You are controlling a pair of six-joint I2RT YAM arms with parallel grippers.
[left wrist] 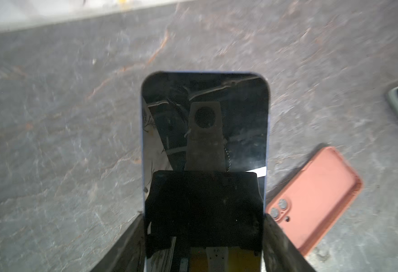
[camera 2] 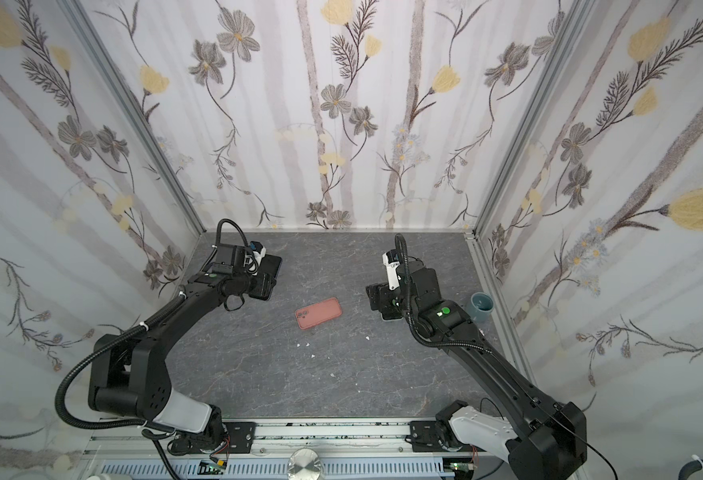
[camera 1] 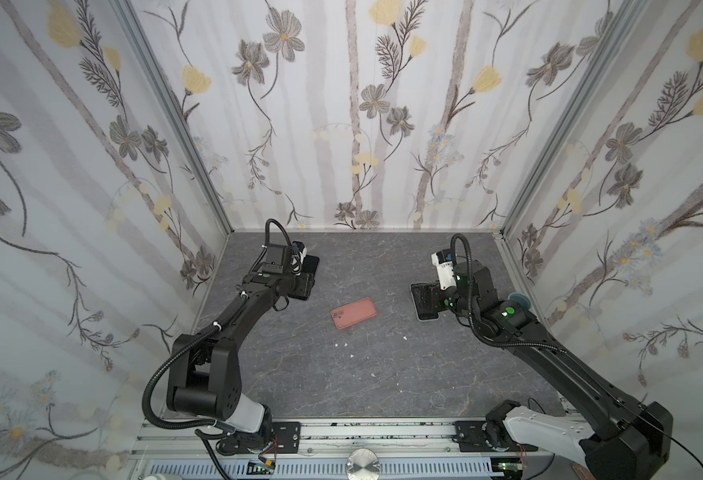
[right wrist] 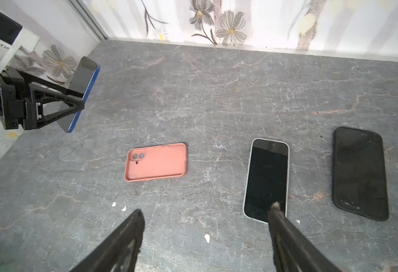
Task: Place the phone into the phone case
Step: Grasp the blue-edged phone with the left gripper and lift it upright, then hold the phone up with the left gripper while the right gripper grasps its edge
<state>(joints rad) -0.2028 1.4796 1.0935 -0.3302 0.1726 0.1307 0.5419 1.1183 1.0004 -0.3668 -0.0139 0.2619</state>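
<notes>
No legible text; no labels, brands, numbers readable

A: Glossy, mirror-smooth glass on the phone (left wrist: 205, 122), its blue edge shiny.
B: And the phone case (right wrist: 155, 162) is matt, smooth, possibly silicone; the worktop (right wrist: 216, 94) looks like dull, veined grey stone.

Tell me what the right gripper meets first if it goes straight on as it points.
Probably the grey marbled tabletop, between the salmon-pink phone case and the white-rimmed black phone; depth is unclear.
</notes>
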